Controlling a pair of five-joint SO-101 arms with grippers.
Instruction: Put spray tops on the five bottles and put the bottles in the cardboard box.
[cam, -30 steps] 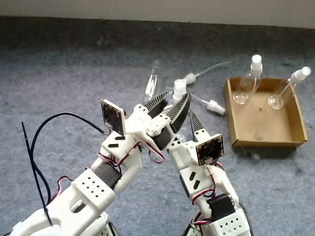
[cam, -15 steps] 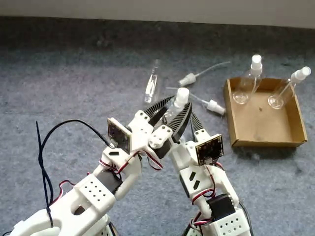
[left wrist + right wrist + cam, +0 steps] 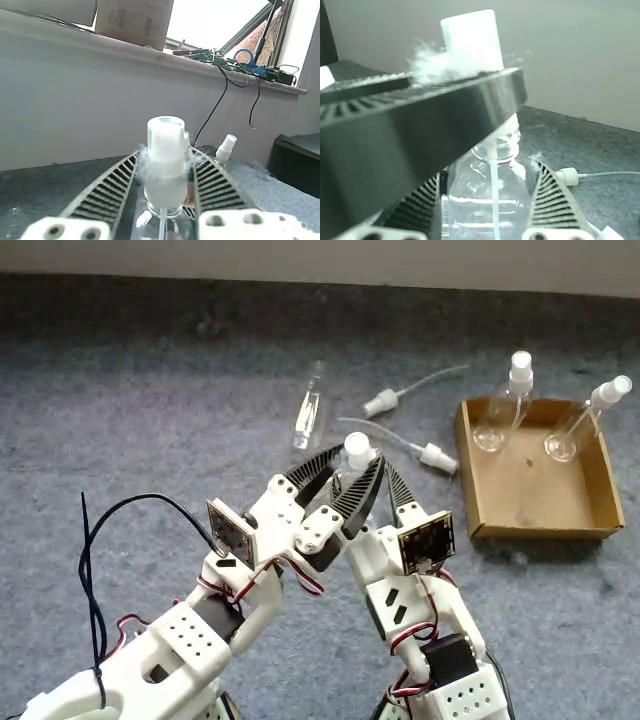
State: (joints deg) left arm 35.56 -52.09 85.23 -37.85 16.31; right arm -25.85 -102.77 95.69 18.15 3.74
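Drawn back toward the robot and lowered since a second ago: left gripper [image 3: 340, 475], clenched on spray top [image 3: 165, 150]. Holds it upright over bottle [image 3: 487, 212], itself clamped just below by right gripper [image 3: 487, 200]. Looks seated on the neck, though threads hidden. Calls for a twist about the vertical axis; box [image 3: 540, 532] well to the right.

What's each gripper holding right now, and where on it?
Left gripper clamps the spray top at its collar; right gripper grips the bottle by its body.
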